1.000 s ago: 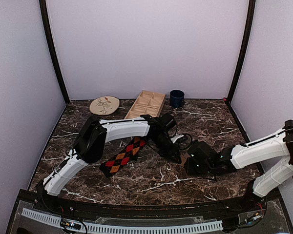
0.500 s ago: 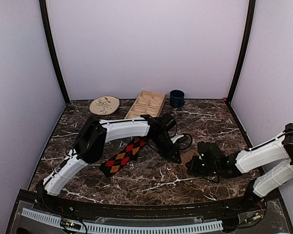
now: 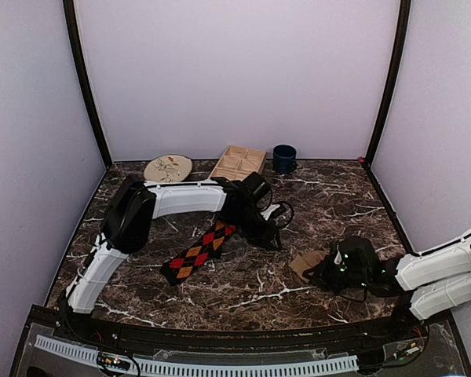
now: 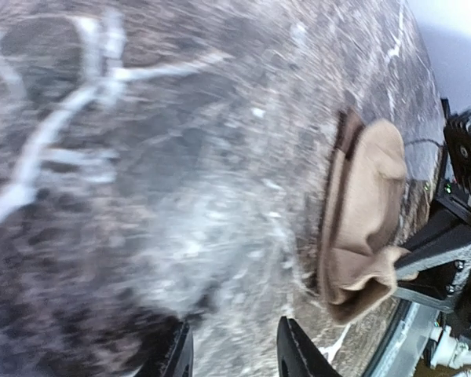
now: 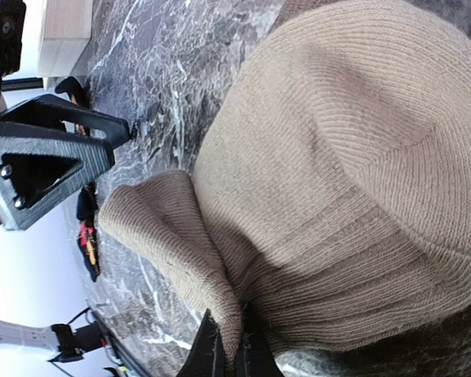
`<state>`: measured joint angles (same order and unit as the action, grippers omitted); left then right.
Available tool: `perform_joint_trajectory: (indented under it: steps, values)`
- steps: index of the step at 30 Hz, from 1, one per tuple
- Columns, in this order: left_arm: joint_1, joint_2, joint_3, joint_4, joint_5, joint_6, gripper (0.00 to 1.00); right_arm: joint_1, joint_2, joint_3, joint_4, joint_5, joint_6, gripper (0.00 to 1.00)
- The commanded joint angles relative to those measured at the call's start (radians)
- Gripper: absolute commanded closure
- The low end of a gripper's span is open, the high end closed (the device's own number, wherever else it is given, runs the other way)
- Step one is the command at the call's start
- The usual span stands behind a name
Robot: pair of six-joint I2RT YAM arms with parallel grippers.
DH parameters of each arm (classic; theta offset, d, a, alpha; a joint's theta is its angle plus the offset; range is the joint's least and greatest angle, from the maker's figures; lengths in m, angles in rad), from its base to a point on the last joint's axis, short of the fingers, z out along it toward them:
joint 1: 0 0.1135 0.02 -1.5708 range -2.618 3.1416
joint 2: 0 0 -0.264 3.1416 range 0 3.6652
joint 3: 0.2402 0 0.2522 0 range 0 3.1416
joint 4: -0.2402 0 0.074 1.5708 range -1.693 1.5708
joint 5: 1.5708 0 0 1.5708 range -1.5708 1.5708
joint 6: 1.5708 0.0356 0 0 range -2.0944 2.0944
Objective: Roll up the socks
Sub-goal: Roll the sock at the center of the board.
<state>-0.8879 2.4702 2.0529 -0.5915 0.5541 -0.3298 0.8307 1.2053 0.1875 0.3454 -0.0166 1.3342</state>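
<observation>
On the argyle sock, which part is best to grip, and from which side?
Probably the near end of the argyle sock, pinched across its width from straight above. It lies flat and straight on the table, so no side offers a raised edge, and its far end sits close to the left arm.

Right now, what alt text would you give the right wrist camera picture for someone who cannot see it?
A bunched tan sock fills the picture, its edge pinched by the shut right gripper on a dark marble table.
</observation>
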Motion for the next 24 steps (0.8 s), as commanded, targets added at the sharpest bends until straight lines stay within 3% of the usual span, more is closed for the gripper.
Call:
perform_joint_trajectory:
  steps: [1, 6, 16, 24]
  values:
    - [0.004, -0.108, -0.069, 0.037, -0.052, -0.007, 0.59, -0.017, -0.026, -0.036, 0.075, -0.085, 0.118, 1.0]
    - [-0.002, -0.213, -0.196, 0.104, -0.058, 0.03, 0.59, -0.026, 0.027, -0.031, 0.158, -0.153, 0.171, 1.0]
    - [-0.06, -0.46, -0.61, 0.366, -0.021, 0.063, 0.53, -0.027, 0.251, 0.004, 0.398, -0.251, 0.291, 1.0]
    - [-0.113, -0.469, -0.664, 0.42, -0.081, 0.132, 0.46, -0.024, 0.193, -0.003, 0.381, -0.229, 0.37, 1.0]
